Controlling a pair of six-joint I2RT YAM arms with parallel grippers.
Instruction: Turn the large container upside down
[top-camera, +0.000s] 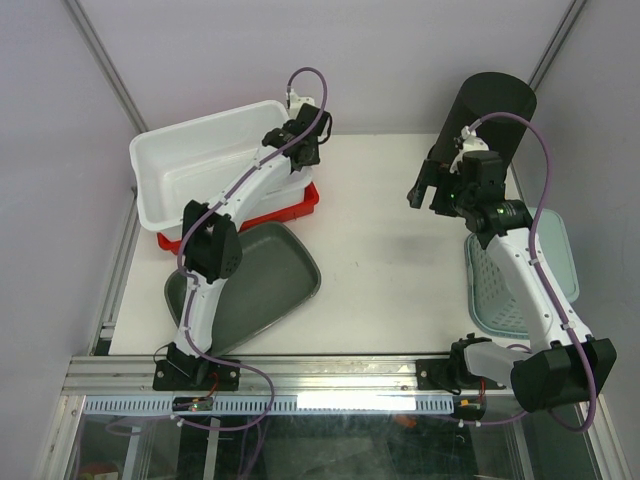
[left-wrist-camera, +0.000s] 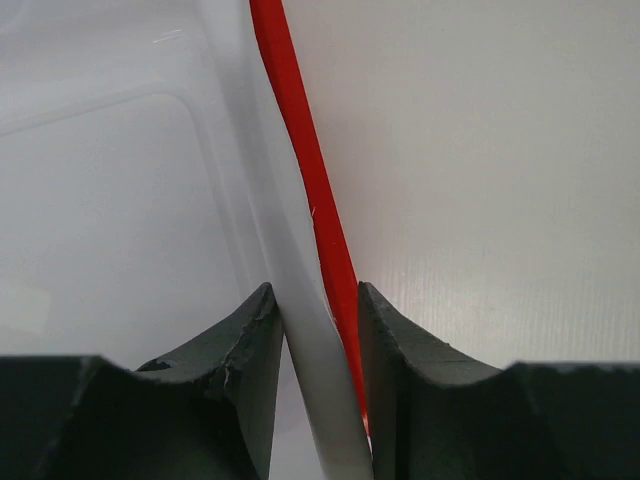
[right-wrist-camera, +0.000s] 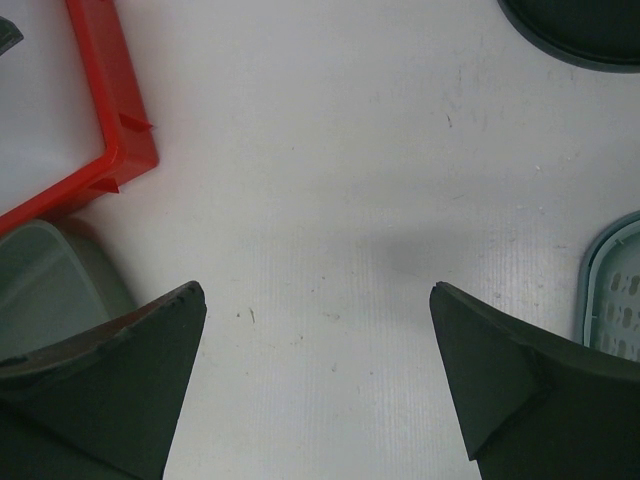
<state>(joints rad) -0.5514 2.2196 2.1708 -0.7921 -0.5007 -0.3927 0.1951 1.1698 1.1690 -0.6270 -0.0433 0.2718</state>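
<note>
The large container (top-camera: 185, 160) is a deep white tub at the back left, open side up, resting on a shallow red tray (top-camera: 295, 208). My left gripper (top-camera: 300, 140) is at the tub's right rim. In the left wrist view its jaws (left-wrist-camera: 312, 292) are closing on the tub's white wall (left-wrist-camera: 120, 200), with the red tray's edge (left-wrist-camera: 300, 130) just outside it. My right gripper (top-camera: 420, 188) hangs open and empty over the bare table at the middle right; in its own view (right-wrist-camera: 318, 290) only table shows between the fingers.
A dark green tray (top-camera: 270, 280) lies in front of the red tray. A tall black bucket (top-camera: 495, 112) stands at the back right. A pale teal perforated basket (top-camera: 560, 270) lies at the right edge. The red tray's corner (right-wrist-camera: 110, 110) shows in the right wrist view.
</note>
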